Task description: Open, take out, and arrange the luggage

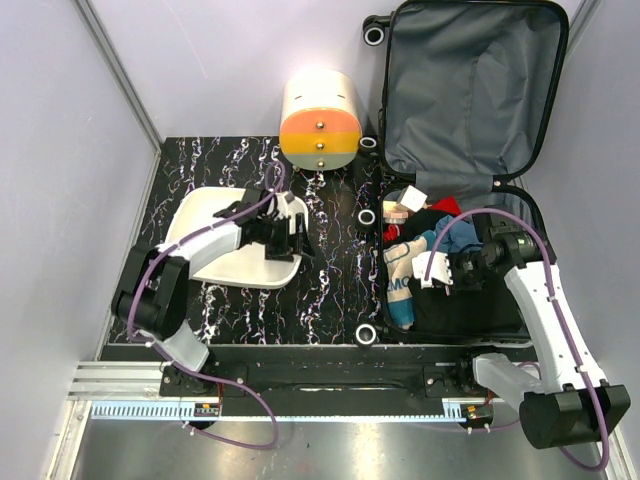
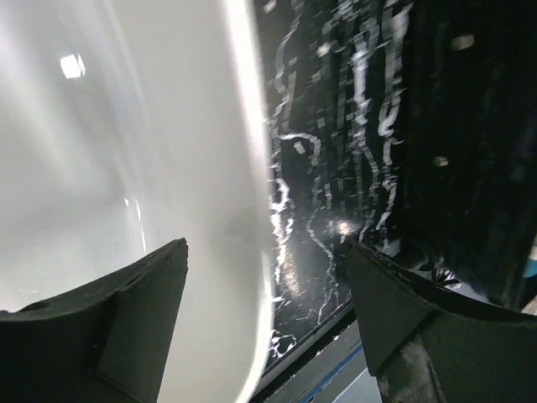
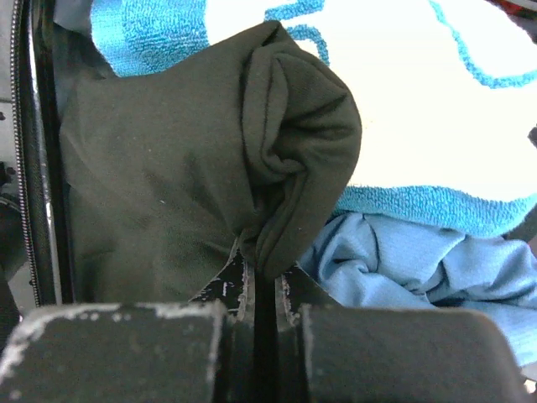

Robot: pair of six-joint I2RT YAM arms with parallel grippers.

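The luggage is lying open at frame right, stiff-shelled; its clothes seem limp, best pinched at folds. Right end effector is clamping a dark garment; left end effector is gaping, empty.

Grey lining is shown in the luggage; the tabletop is veined white on black, the tray white, the cylindrical box banded cream and orange, the cloth dark green-grey.
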